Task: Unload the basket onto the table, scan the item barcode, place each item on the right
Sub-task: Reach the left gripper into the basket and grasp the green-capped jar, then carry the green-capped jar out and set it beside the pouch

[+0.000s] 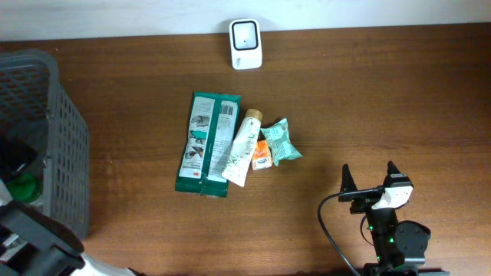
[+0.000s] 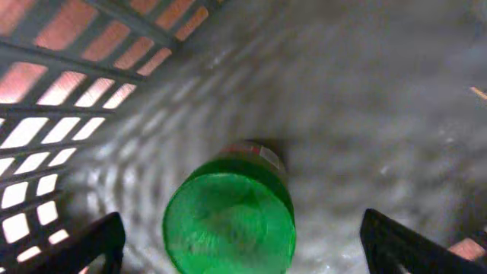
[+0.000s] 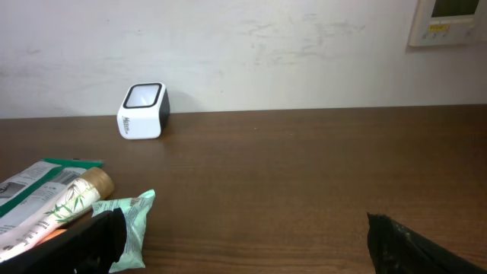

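Left wrist view, lower centre: green bottle [image 2: 228, 221] down on the floor of the grey basket [image 2: 68, 84]. Seen end-on, round green end toward the lens, long axis running away up the frame toward a red-and-white label band. Left jaws wide apart, dark fingers [image 2: 91, 243] at lower left and lower right of the frame. Bottle between them, clear of both. Nothing clamped.

Overhead: basket at the left edge, a patch of green showing inside near its lower end. Scanner [image 1: 245, 44] at upper centre against the wall, well apart from the basket. Mid-frame on the table [image 1: 368, 92], a loose pile: green pack [image 1: 203, 142], tube [image 1: 242, 146], orange sachet [image 1: 262, 157], teal sachet [image 1: 282, 140], each touching or overlapping its neighbour. Right jaws at lower right, apart and empty, pointed up-frame. Right wrist view: pile at lower left, scanner at upper left.

Judgement: left arm by far the nearer to the bottle, already lined up along its axis. Right arm the nearer to the pile. For a pick of the bottle, probably a further drop, then a close across the round body. No barcode visible from here, most likely somewhere on the label band. Bottle meant for fetching or already done with: cannot tell.
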Controlling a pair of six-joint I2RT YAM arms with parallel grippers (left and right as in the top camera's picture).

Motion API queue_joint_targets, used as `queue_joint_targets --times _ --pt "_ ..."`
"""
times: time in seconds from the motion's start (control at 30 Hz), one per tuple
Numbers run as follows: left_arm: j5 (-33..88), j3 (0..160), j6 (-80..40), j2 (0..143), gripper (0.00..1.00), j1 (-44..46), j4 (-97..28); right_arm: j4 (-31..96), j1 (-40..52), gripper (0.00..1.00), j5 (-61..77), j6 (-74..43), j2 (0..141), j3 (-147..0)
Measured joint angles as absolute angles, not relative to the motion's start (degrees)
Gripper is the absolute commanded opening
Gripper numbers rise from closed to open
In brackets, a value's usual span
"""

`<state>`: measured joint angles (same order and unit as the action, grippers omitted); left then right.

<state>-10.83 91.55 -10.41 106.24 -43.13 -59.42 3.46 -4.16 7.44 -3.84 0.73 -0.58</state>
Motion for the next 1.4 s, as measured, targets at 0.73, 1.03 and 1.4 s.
queue_joint_targets --times 0.73,1.03,1.4 --pt "-10.52 92.88 -10.35 113.73 0.60 -43.62 -63.22 3.46 -4.16 0.98 7.44 -3.84 0.73 -0.58" --pt "-1.91 128.68 -10.35 113.89 0.59 -43.62 -78.89 3.44 -4.16 0.98 7.44 -3.84 0.73 -0.58" --pt "25.63 156.38 -10.37 110.83 0.59 -27.42 -84.07 3.46 -4.16 0.98 7.44 -3.81 0.73 -0.58"
